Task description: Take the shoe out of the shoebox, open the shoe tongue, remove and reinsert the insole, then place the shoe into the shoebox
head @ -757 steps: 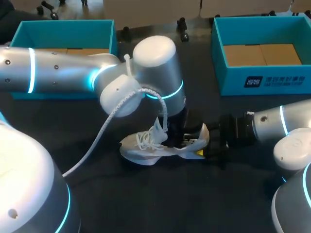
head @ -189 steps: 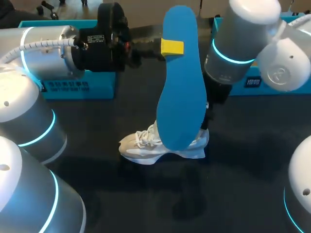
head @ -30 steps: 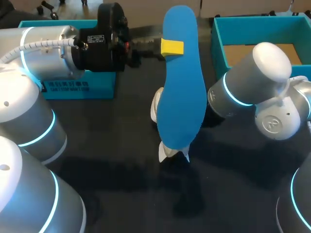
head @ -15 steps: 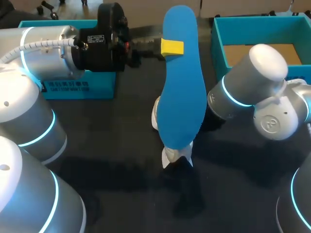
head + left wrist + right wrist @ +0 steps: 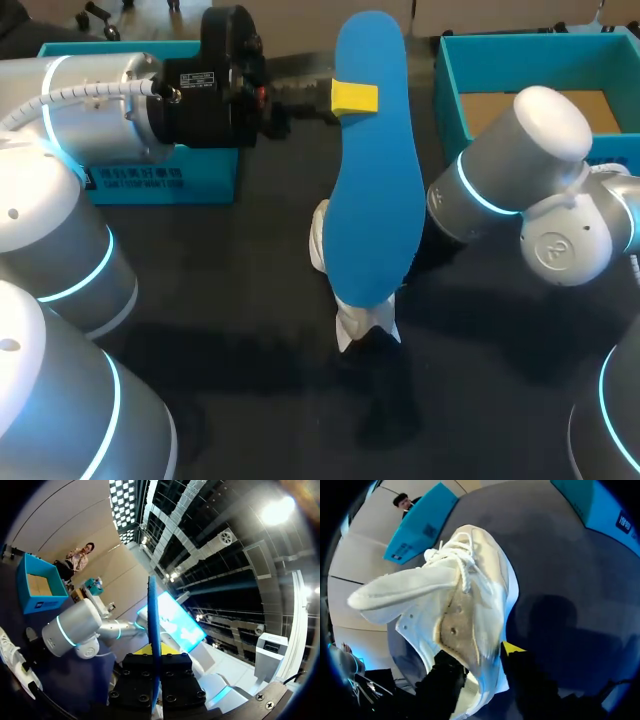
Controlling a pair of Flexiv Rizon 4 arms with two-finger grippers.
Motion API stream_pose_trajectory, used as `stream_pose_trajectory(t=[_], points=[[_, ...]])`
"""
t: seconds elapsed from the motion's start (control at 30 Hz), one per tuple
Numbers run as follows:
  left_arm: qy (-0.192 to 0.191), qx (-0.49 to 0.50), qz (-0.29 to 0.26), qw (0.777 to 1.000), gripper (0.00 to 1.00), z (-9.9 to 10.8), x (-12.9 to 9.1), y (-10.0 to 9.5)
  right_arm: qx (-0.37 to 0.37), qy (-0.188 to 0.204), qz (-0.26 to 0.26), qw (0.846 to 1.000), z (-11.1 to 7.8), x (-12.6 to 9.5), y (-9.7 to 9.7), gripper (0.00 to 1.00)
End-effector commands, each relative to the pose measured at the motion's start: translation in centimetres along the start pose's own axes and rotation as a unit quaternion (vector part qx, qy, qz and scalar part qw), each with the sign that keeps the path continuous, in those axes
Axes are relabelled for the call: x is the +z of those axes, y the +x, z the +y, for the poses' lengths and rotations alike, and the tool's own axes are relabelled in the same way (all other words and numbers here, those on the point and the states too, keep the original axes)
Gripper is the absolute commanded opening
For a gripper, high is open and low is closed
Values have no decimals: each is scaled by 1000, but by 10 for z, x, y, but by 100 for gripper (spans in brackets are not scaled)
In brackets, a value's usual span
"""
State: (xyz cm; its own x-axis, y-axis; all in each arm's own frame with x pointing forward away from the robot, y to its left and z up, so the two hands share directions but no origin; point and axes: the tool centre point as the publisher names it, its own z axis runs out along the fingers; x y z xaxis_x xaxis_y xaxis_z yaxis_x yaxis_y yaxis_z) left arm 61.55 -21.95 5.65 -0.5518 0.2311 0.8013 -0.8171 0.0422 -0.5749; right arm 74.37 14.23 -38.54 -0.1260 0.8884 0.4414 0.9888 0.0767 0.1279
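Observation:
My left gripper (image 5: 352, 97) is shut on the blue insole (image 5: 375, 180), holding it upright high above the table; it shows edge-on as a thin blue line (image 5: 154, 630) between that gripper's (image 5: 154, 652) yellow tips. The white shoe (image 5: 362, 322) lies on the dark table behind the insole, mostly hidden by it. My right arm (image 5: 520, 180) reaches down to it from the right. Up close, the shoe (image 5: 465, 595) has its laces and tongue pointing away, and its side wall stands between the parted fingers of my right gripper (image 5: 482, 672), one yellow tip (image 5: 512, 648) beside the sole.
A teal shoebox (image 5: 540, 55) with a cardboard floor stands at the back right, and another teal box (image 5: 60, 55) at the back left behind my left arm. The dark tabletop (image 5: 250, 380) stretches in front of the shoe.
The shoe has slid a little toward the table's front, and my right arm has shifted slightly. The right fingers have parted. The left arm and insole have risen high.

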Motion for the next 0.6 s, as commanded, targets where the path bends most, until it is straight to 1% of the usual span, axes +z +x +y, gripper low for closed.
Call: stream_pose_trajectory(t=[0.03,0.33,0.6], points=[[1,0,0,1000,0,1,1,-1,-6,-4,7,1000,-6,-16,4,100],[1,0,0,1000,0,1,1,-1,-32,-30,61,997,-3,-50,19,100],[1,0,0,1000,0,1,1,-1,-73,-41,96,992,4,-73,32,100]])
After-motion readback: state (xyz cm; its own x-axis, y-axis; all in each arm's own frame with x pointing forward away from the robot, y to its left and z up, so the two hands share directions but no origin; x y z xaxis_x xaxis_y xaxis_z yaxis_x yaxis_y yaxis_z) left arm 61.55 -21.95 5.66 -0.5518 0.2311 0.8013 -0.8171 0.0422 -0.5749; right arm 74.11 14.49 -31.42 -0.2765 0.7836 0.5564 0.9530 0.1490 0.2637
